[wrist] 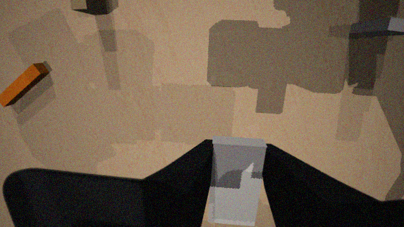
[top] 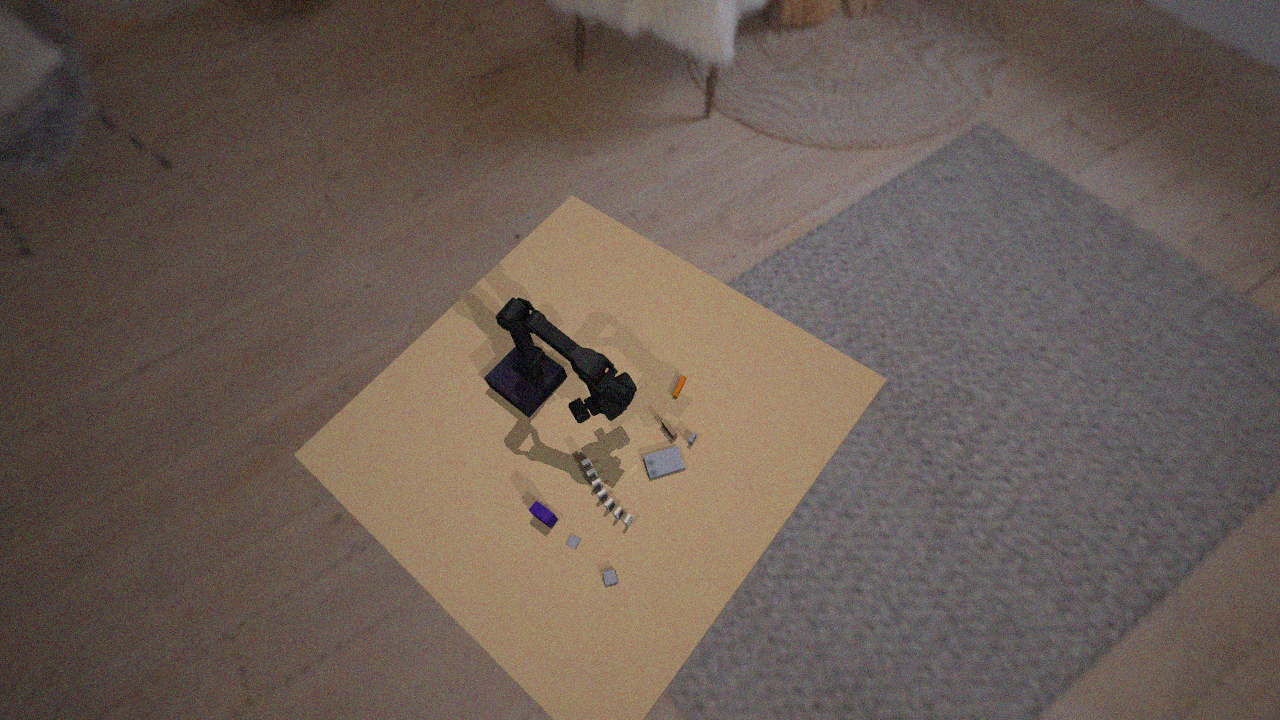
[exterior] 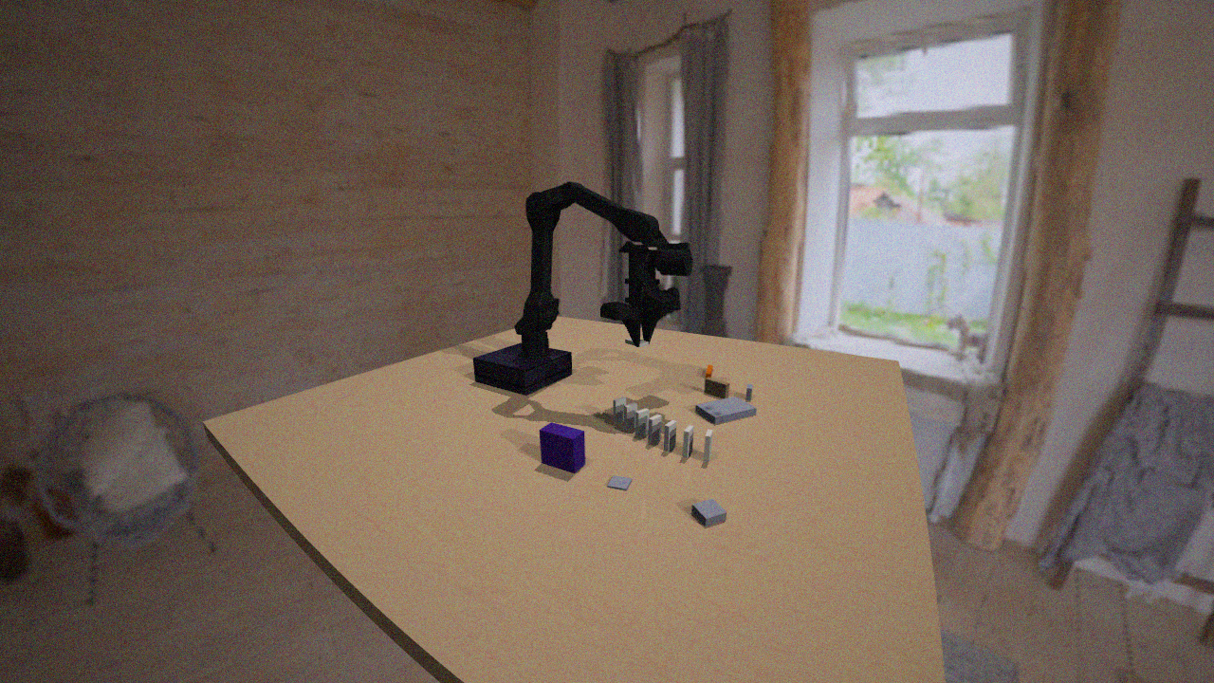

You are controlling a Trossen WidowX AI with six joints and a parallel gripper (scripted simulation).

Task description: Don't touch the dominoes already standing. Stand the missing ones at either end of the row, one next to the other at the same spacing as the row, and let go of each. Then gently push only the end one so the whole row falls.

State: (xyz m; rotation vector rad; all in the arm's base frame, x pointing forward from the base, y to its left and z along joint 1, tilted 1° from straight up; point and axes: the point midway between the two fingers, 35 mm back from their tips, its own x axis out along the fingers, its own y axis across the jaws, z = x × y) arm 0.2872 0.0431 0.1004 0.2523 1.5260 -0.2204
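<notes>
Several white dominoes (top: 605, 499) (exterior: 671, 436) stand upright in a slightly curved row on the tan table (top: 760, 358) (exterior: 815, 509). My gripper (exterior: 642, 341) (wrist: 237, 149) is shut on one loose white domino (wrist: 237, 202), with a fingertip against each long side. The held domino is above the table, beyond the row's arm-side end in the exterior view, and clear of the row. In the top view the fingertips and the held domino are hidden under the arm.
An orange block (top: 679, 386) (exterior: 709, 371) (wrist: 20, 85), brown block (top: 668, 430) (exterior: 717, 388) and flat grey box (top: 664, 462) (exterior: 726, 411) lie beyond the row. A purple box (top: 542, 513) (exterior: 561, 447), grey tile (top: 572, 541) (exterior: 619, 483) and grey block (top: 610, 577) (exterior: 708, 512) are on the other side.
</notes>
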